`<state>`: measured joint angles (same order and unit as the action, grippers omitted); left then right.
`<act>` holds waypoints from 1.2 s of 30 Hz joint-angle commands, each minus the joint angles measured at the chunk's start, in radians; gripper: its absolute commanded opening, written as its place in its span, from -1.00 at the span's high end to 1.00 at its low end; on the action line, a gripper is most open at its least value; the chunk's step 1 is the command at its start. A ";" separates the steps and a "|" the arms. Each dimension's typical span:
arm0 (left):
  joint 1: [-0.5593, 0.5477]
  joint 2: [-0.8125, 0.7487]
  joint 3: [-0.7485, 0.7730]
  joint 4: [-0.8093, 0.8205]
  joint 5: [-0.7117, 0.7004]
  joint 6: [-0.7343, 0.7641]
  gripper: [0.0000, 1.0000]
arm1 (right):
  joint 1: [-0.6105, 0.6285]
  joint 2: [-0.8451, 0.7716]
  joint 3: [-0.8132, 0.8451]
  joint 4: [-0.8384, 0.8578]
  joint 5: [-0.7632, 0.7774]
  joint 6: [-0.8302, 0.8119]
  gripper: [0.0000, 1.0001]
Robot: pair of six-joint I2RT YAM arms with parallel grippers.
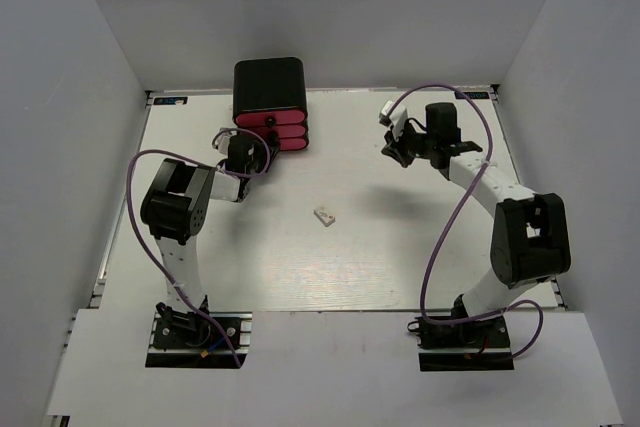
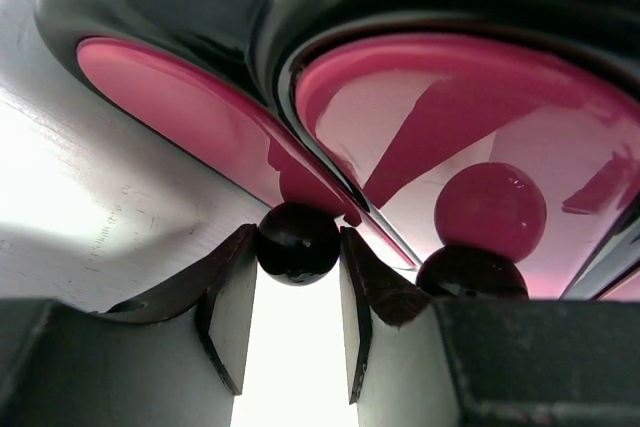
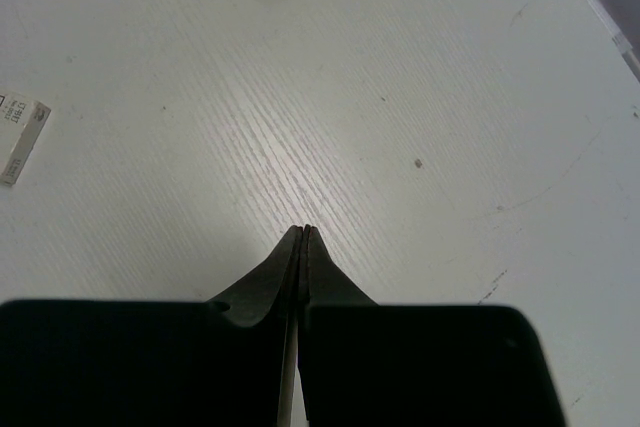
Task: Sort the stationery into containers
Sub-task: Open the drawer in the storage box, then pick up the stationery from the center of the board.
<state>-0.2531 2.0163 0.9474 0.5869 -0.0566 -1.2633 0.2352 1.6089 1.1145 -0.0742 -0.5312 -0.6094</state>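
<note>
The black cabinet (image 1: 268,82) stands at the back left, its three pink-red drawers (image 1: 271,132) facing me. My left gripper (image 1: 240,152) is at the drawer fronts. In the left wrist view its gripper (image 2: 298,247) is shut on a round black knob (image 2: 298,242) of one drawer; a second knob (image 2: 470,272) shows to the right. The white eraser block (image 1: 325,215) lies mid-table, also at the left edge of the right wrist view (image 3: 20,129). My right gripper (image 1: 398,145) is shut and empty above bare table (image 3: 305,232). No pens are in view.
Grey walls enclose the white table (image 1: 400,247) on three sides. Purple cables (image 1: 440,237) loop over both arms. The table's back edge (image 3: 600,7) shows in the right wrist view.
</note>
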 commanded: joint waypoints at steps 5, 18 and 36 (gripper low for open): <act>0.005 -0.025 -0.079 0.040 -0.023 0.004 0.51 | 0.000 -0.009 0.027 -0.067 -0.081 -0.120 1.00; -0.017 -0.218 -0.352 0.090 0.015 0.033 -0.22 | 0.041 0.031 0.054 -0.601 -0.512 -0.677 -0.81; -0.020 -0.566 -0.363 -0.212 0.069 0.392 -0.50 | 0.455 0.039 -0.085 -0.033 0.135 0.418 -0.01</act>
<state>-0.2703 1.5478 0.5728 0.5037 -0.0040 -1.0080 0.6830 1.6485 1.0351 -0.2386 -0.5831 -0.4747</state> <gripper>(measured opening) 0.750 0.488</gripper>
